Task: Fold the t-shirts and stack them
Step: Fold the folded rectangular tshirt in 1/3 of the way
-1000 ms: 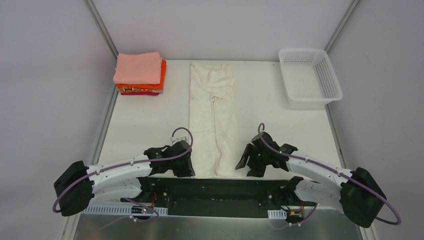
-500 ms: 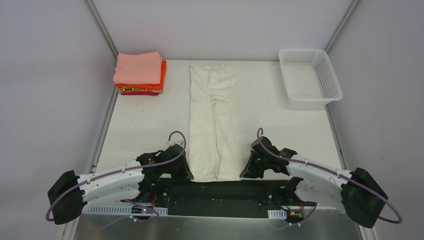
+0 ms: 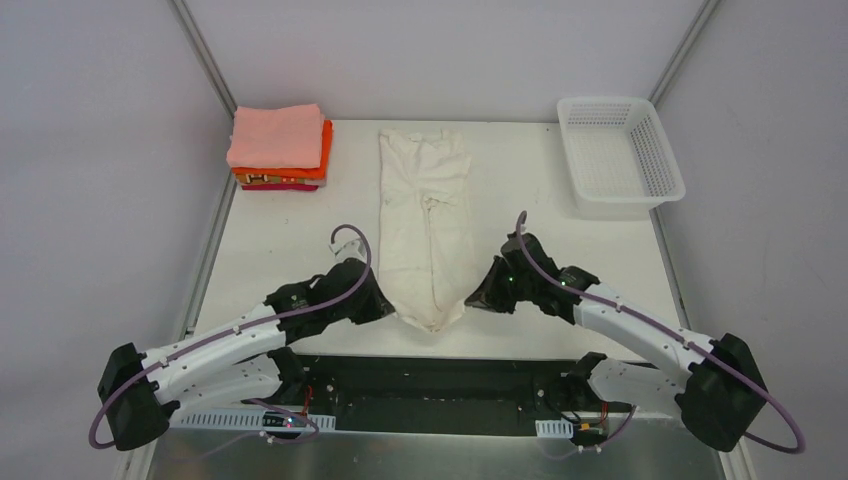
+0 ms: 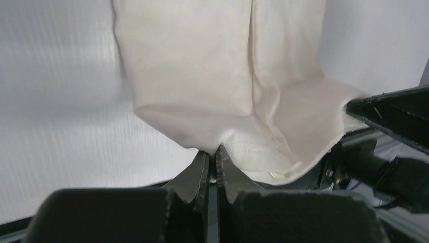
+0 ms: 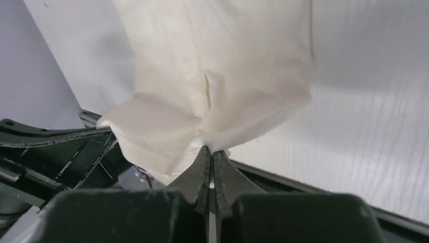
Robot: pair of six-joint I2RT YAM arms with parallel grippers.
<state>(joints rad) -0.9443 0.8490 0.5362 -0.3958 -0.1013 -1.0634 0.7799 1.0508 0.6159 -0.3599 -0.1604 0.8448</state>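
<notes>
Cream-white t-shirt (image 3: 425,215) lies lengthwise down the centre of the table (image 3: 280,260), folded into a long narrow strip, w/ its far end flat near the back edge. Its near end is up off the surface, held at both corners & sagging to a point btwn them.

Left gripper (image 3: 383,308) has the near-left corner. In the left wrist view its fingers (image 4: 195,174) are clamped tight on the hem, no gap, w/ cloth bunching out above the tips. Right gripper (image 3: 478,298) does the same at the near-right corner: fingers (image 5: 195,177) pressed together, cloth caught at the tips. Both arms reach in low from the near edge, angled toward each other.

Far-left corner has the folded stack: salmon-pink t-shirt (image 3: 275,135) on top, orange t-shirt (image 3: 322,160) under it, magenta t-shirt (image 3: 290,187) at the bottom w/ only its edge showing. The stack sits well apart from the cream-white one. White lattice basket (image 3: 620,155) stands at far right, by the table's right edge.
</notes>
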